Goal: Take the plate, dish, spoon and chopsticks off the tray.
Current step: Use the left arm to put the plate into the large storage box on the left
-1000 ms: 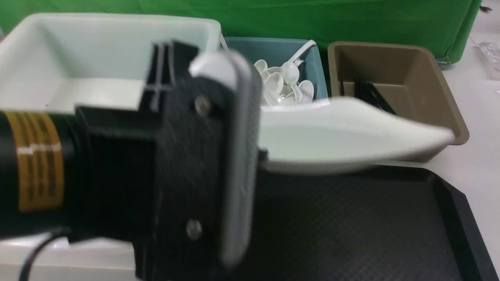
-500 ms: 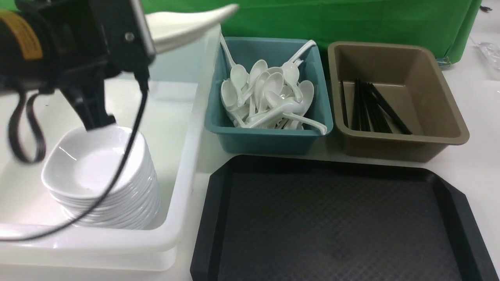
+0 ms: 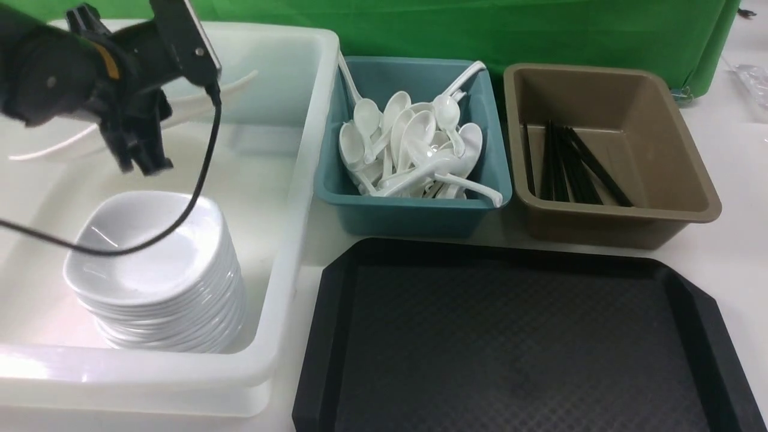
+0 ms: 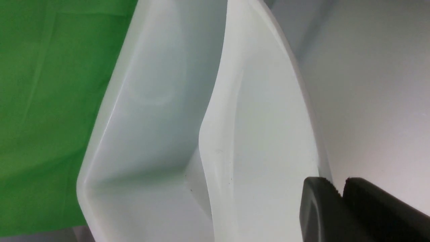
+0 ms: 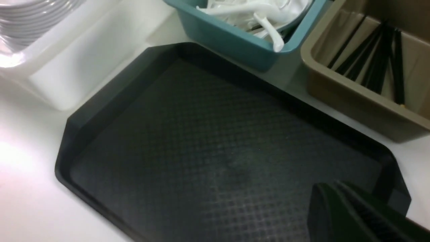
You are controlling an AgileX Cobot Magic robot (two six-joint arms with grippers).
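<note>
A large white tub [image 3: 288, 198] stands at the left on a white tabletop [image 3: 738, 252], backed by green cloth [image 3: 480, 24]. Inside it, a stack of small white dishes [image 3: 156, 270] occupies the near corner. The black tray [image 3: 516, 342] lies bare just beside the tub, at the front. Behind the tray stand a teal bin [image 3: 414, 210] of white spoons [image 3: 414, 150] and a brown bin [image 3: 624, 222] of black chopsticks [image 3: 567, 162]. The left gripper [image 3: 141, 144] is clamped on the rim of the plate [image 3: 234, 84], held above the tub's far half and tilted, its edge running left to right. The right gripper [image 5: 339, 208] is closed and empty above the tray's corner.
</note>
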